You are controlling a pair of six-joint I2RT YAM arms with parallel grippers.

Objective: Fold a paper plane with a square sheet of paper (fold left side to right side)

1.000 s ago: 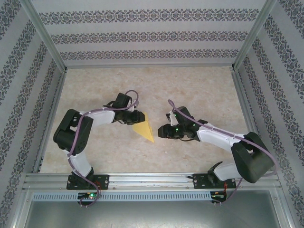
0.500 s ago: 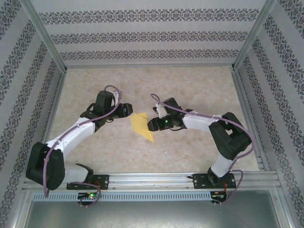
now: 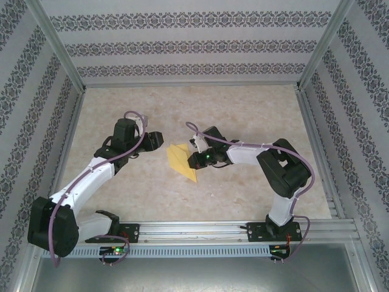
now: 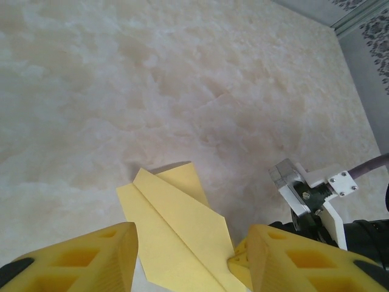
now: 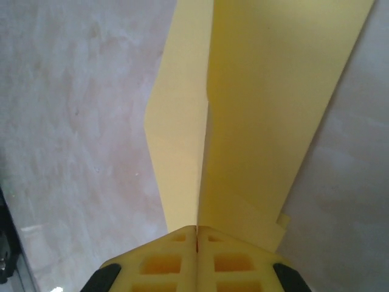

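Evidently a crease is being set: the folded paper [image 3: 182, 162], a pointed pale-yellow dart shape, lies flat on the surface [image 3: 255, 109] between the arms. The right claw [image 3: 193, 160] is clenched at its centre crease, and the left claw [image 3: 157, 141] hangs released and empty just beside it. The next move likely calls for the right claw to pin the paper while the left carries the left flap over rightward

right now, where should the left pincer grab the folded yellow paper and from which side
Probably its free left edge, approached low from the left. The folded paper lies nearly flat on the table. The right pincer is shut on its right side, and the open left pincer faces that left edge.
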